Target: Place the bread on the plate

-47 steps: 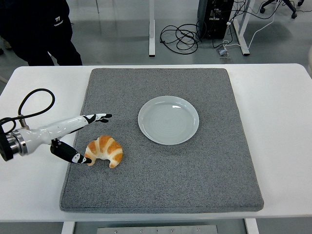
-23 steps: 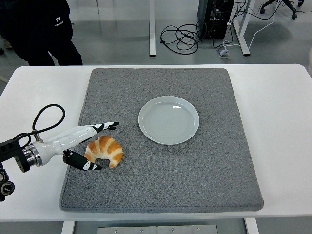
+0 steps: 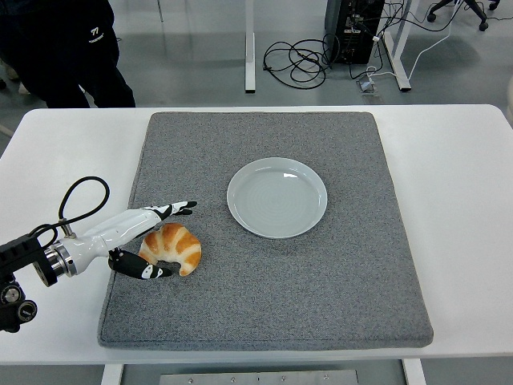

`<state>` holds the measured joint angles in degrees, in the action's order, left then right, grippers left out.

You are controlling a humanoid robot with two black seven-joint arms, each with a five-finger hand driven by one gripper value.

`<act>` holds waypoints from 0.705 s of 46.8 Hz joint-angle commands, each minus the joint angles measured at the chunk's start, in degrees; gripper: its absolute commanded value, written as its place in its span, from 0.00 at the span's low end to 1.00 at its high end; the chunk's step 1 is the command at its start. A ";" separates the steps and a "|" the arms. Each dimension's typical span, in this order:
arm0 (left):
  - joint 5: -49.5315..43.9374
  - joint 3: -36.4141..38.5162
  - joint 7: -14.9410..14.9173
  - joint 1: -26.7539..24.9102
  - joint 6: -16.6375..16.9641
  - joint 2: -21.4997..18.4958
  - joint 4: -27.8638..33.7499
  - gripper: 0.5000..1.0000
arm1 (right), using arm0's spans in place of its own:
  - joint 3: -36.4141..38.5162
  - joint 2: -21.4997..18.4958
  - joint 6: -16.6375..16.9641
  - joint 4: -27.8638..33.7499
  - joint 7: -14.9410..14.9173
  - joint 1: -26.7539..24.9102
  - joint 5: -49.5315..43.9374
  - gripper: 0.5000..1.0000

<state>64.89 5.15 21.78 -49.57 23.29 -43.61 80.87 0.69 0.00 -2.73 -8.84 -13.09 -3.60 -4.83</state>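
The bread is being bracketed, ungripped, on the grey mat by the left hand, fingers spread wide; the plate is lying up-right of it.

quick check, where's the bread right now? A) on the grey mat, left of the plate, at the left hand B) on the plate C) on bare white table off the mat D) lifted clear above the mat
A: the bread lies on the grey mat, left of and nearer than the plate, which holds nothing, with the left hand spread around its left end.
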 commanded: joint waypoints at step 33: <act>-0.38 -1.81 -0.07 -1.41 0.27 -0.60 -0.19 0.12 | 0.02 0.00 0.01 -0.03 0.00 0.00 0.00 1.00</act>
<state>64.55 4.21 21.73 -50.86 23.57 -44.05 80.66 0.70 0.00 -2.78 -8.83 -13.09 -3.60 -4.83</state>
